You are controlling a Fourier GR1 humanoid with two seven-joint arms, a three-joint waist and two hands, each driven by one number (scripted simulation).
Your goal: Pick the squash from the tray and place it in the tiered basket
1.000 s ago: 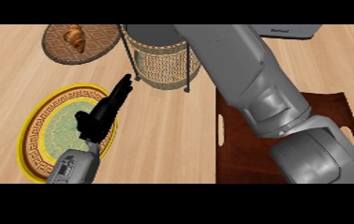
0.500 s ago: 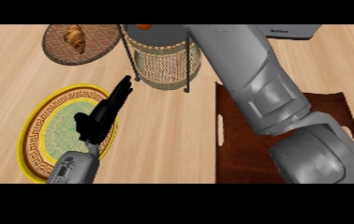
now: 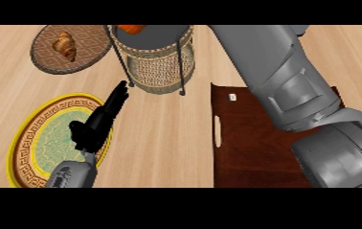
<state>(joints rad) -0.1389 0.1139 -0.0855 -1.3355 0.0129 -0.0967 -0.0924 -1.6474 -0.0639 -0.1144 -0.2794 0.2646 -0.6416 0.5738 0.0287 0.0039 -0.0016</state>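
Note:
The tiered basket [image 3: 154,60], wicker in a dark wire frame, stands at the top middle of the counter. An orange piece, which looks like the squash [image 3: 131,28], shows at the basket's far rim and is cut off by the view's upper edge. The dark brown tray [image 3: 244,146] lies at the right with a small white item showing on its bare part near the top left. My right forearm [image 3: 283,79] crosses over the tray and runs out past the top edge, so its hand is out of sight. My left hand [image 3: 99,122] rests open over the yellow plate's right rim.
A yellow-rimmed green plate [image 3: 32,146] lies at the lower left under my left hand. A brown patterned plate [image 3: 50,55] with a croissant [image 3: 66,46] sits at the top left. Bare wooden counter lies between the yellow plate and the tray.
My right forearm has moved back to the right, away from the basket. The orange piece has come into view at the basket's far rim. The left hand has stayed put.

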